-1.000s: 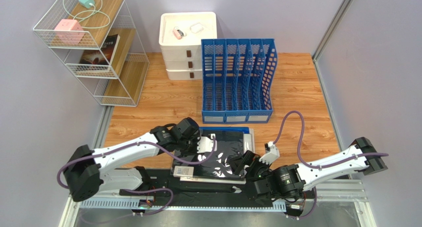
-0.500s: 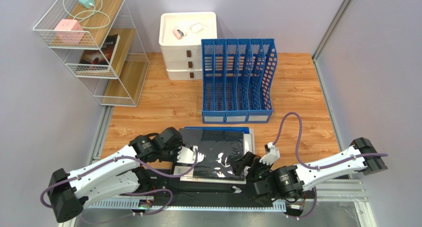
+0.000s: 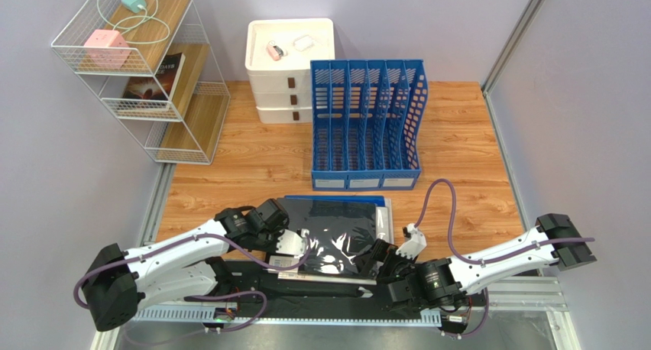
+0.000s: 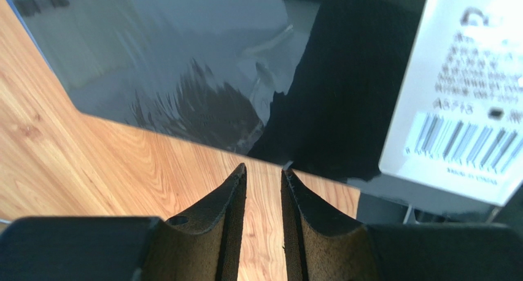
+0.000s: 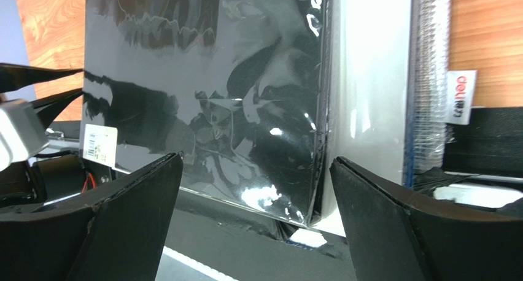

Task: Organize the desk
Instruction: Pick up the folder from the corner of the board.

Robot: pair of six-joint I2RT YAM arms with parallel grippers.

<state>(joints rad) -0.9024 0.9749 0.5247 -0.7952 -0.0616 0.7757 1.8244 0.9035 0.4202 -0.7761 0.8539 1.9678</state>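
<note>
Fingers (image 4: 230, 192) of left gripper (image 4: 264, 169): narrow slit, nothing between, tips at left edge of folder (image 3: 336, 228), toward its front corner. Right gripper (image 5: 256, 160): jaws wide, empty, straddling folder's front right corner. Folder flat on desk (image 3: 252, 163), long axis apparently left-to-right. Both arms equally near.

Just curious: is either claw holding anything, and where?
Nothing held: left gripper sits at the edge of the black packet; right gripper open around its corner.
</note>
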